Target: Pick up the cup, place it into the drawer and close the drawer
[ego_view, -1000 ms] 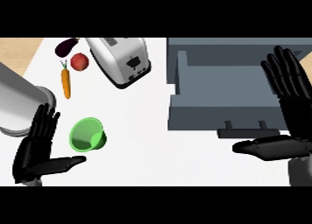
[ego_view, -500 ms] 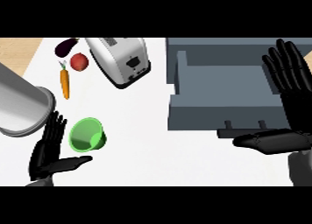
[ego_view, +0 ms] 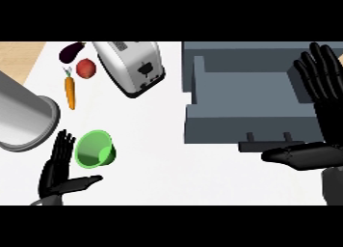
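Low at the frame's left, the left hand (ego_view: 60, 166) stands spread just beside the upright green cup (ego_view: 95, 149) on the white table (ego_view: 156, 159), while the right hand (ego_view: 323, 113), fingers straight, shows at the right over the open grey drawer (ego_view: 249, 103).

A green cup (ego_view: 95, 149) is standing upright on the white counter (ego_view: 160, 159), apparently touching the open left hand (ego_view: 60, 166). The open right hand (ego_view: 323, 116) is hovering by the grey drawer (ego_view: 245, 103).
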Available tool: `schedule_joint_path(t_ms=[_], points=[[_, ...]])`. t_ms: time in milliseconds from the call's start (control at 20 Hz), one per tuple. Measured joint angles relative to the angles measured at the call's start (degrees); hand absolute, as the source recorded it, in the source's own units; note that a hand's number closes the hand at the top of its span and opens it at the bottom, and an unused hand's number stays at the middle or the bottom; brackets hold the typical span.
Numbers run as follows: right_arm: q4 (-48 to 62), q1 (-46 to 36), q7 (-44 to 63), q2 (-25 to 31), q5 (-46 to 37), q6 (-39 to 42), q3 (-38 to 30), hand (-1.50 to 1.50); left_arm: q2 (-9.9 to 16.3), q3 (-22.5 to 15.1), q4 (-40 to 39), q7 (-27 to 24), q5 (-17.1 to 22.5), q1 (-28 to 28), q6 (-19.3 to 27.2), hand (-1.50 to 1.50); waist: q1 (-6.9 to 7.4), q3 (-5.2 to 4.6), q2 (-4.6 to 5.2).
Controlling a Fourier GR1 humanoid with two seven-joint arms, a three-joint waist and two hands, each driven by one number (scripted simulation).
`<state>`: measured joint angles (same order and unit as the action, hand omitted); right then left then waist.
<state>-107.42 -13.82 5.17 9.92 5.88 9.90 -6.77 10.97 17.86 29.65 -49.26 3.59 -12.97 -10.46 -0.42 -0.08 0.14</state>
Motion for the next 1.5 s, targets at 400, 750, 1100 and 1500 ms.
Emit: schedule_joint_path(t_ms=[400, 750, 1100, 1500], points=[[0.1, -2.1, 2.0, 0.7, 0.7, 0.4, -0.2, -1.5, 1.2, 1.4, -14.4, -7.3, -1.2, -8.3, 1.1, -1.5, -0.4, -0.03, 0.16], [1.2, -3.0, 2.0, 1.3, 1.5, 1.1, -1.0, -1.5, 1.8, 1.3, -18.3, -9.2, -2.2, -10.1, 1.6, -1.5, -0.54, 0.19, 0.15], [0.8, -3.3, 3.3, 1.9, 2.1, 1.3, -1.5, -1.5, 0.7, 1.1, -19.1, -8.4, -2.1, -12.1, -0.9, 1.5, -0.74, 0.01, 0.27], [1.3, -2.4, 2.3, 2.2, 1.5, 1.7, -1.6, -1.5, -0.9, 1.0, -15.6, -11.4, -2.5, -13.0, 1.9, 1.5, -0.84, -0.12, 0.41]])
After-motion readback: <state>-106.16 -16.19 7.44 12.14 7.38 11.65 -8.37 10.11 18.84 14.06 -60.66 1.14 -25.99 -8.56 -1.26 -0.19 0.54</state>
